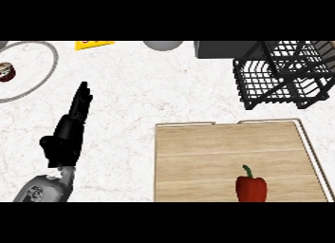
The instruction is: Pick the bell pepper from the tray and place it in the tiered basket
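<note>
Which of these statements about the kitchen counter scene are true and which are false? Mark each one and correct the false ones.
1. The red bell pepper lies on the wooden tray. True.
2. The left hand is curled round the pepper. False: its fingers are straight, and it is over the bare counter, apart from the pepper.
3. The black wire tiered basket stands beyond the tray's far right corner. True.
4. The pepper already sits in the basket. False: it is on the tray, near its front edge.
5. The right hand reaches toward the tray. False: no right hand shows in the view.
</note>
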